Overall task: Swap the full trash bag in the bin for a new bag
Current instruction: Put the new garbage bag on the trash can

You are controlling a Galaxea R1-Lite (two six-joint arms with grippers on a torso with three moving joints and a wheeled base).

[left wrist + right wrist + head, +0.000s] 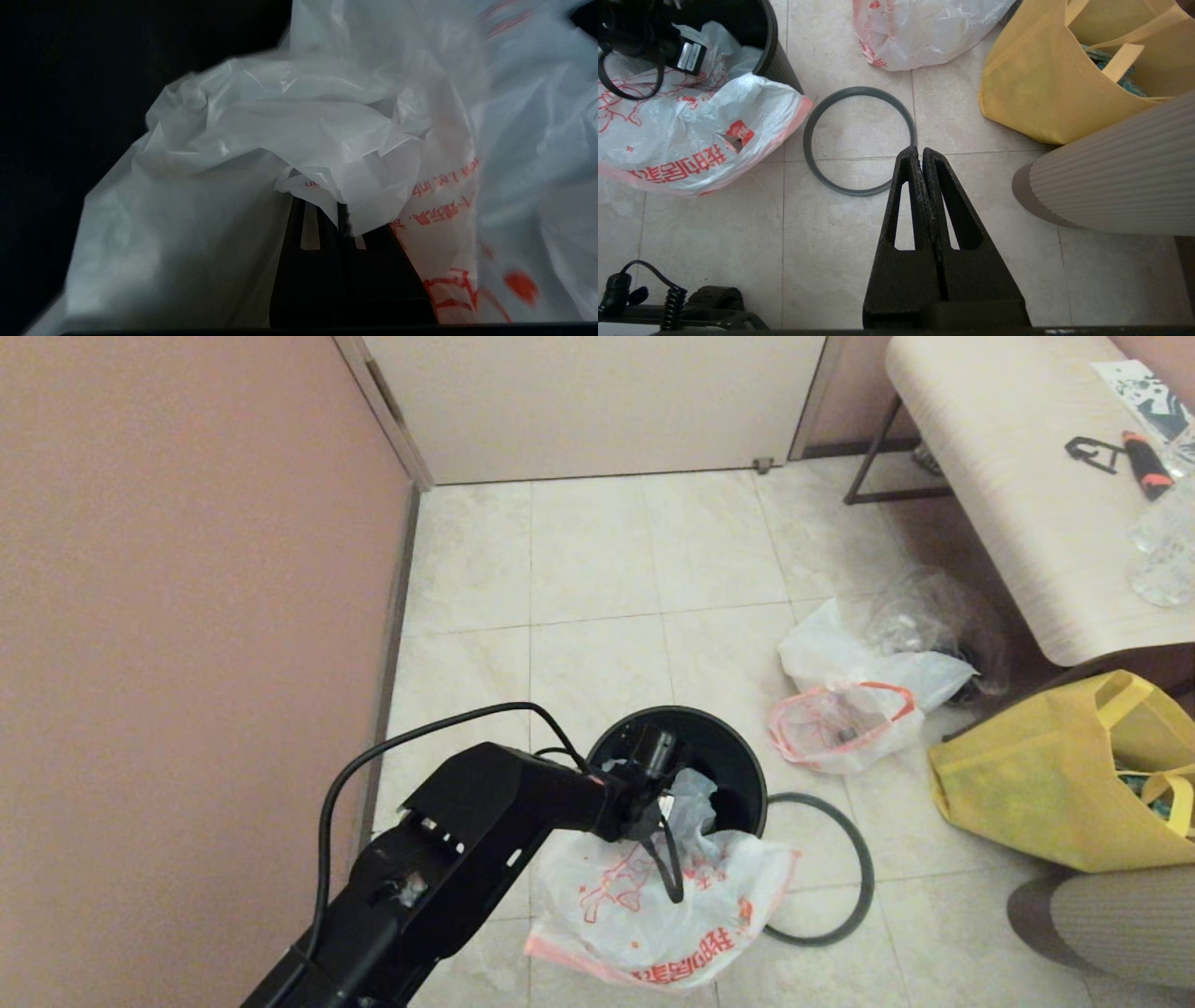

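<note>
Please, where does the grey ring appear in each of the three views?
Head view: ring flat on the floor, right of the bin.
Left wrist view: not in it.
Right wrist view: ring on the floor, just past the shut right pincer.
Shared landmark: new bag.

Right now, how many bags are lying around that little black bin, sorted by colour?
White with red print: 1, the new bag draped over the bin rim
White with pink band: 1, the full trash bag on the floor
Clear: 1, the clear bag behind it
Yellow: 1, the yellow tote
Total: 4
</note>
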